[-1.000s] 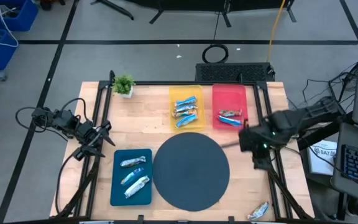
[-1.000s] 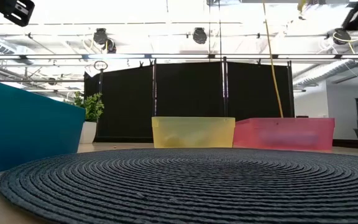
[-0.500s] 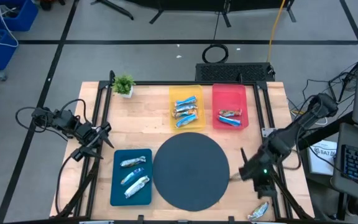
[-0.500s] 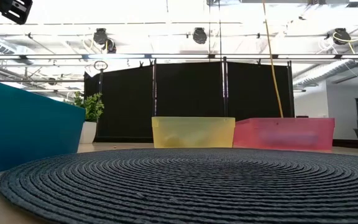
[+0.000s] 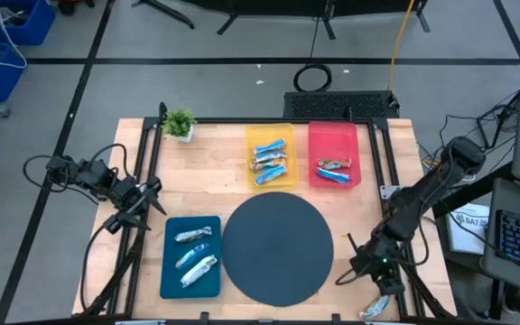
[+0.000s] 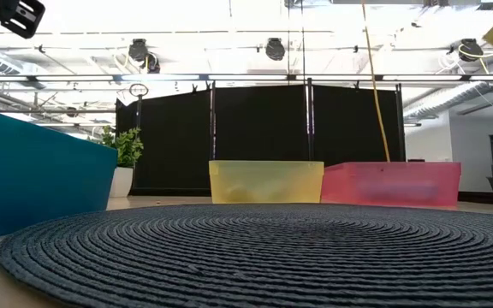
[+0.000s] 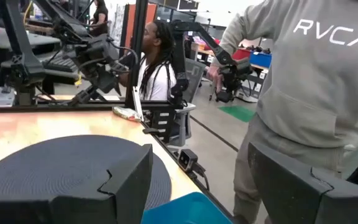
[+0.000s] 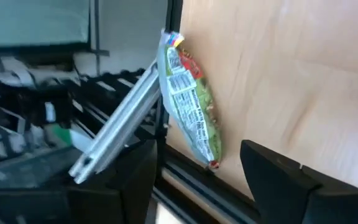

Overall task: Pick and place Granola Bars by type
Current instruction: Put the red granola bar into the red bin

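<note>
Seen from overhead, a wooden counter (image 5: 201,176) fills the middle of the frame, with a round dark woven mat (image 5: 277,246) at its centre. In the upper middle sit a yellow tray (image 5: 270,137) holding several granola bars (image 5: 270,160) and, just to its right, a red tray (image 5: 333,138) holding two bars (image 5: 333,171). At lower left a teal tray (image 5: 169,271) holds three silvery and blue bars (image 5: 195,252). One loose granola bar (image 5: 376,305) in a silvery wrapper lies at the lower right corner of the counter, right at its edge.

The right gripper (image 5: 366,264) hangs near the lower right of the frame, just above that loose bar and not touching it. In its wrist view the fingers (image 8: 278,180) stand apart with nothing between them, and the loose bar shows beyond them beside the counter's metal frame.

The left gripper (image 5: 144,200) waits at the left edge of the counter, above the teal tray; its fingers (image 7: 120,186) are spread apart and empty. A person in a grey hoodie (image 7: 303,81) stands beyond the counter in the left wrist view.
</note>
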